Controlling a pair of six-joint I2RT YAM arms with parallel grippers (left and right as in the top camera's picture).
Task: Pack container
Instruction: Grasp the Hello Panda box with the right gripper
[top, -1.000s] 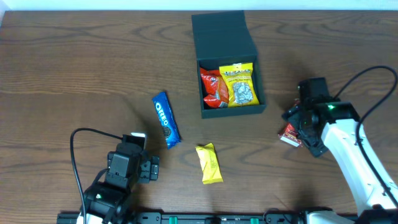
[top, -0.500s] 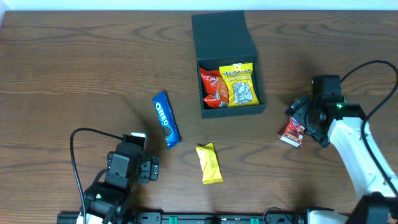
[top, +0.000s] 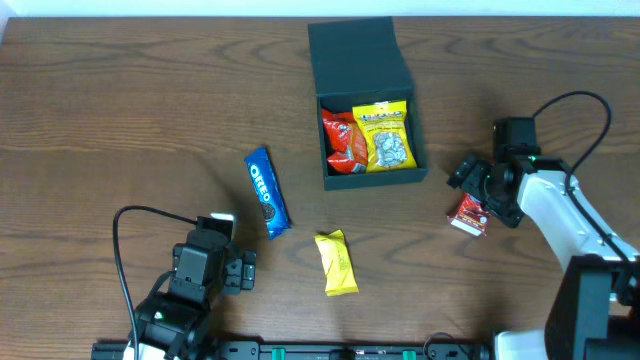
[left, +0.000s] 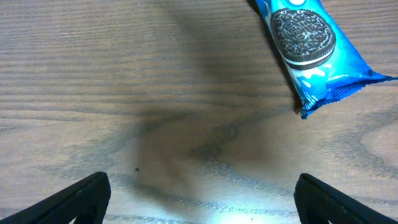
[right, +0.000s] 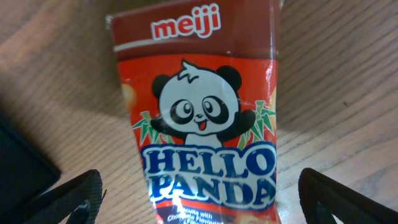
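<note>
The dark green container (top: 375, 178) stands open at the back middle, its flap lid (top: 360, 55) folded away. A red packet (top: 340, 140) and a yellow packet (top: 385, 140) lie inside. To its right a red Hello Panda packet (top: 468, 213) lies flat on the table. My right gripper (top: 480, 192) hovers over it, open. In the right wrist view that packet (right: 199, 124) runs down between the wide-apart fingers (right: 81, 199) of my right gripper (right: 202, 208), untouched by either. My left gripper (top: 238, 270) rests open near the front left, holding nothing.
A blue Oreo packet (top: 267, 192) lies left of the container, its near end (left: 308, 50) ahead of my left gripper (left: 202, 202). A yellow bar (top: 337, 263) lies in front of the container. The container's dark corner (right: 18, 168) shows left of the Hello Panda packet.
My right arm has swung and its wrist has turned above the Hello Panda packet, which has stayed put and shows more. The left arm has not moved.
</note>
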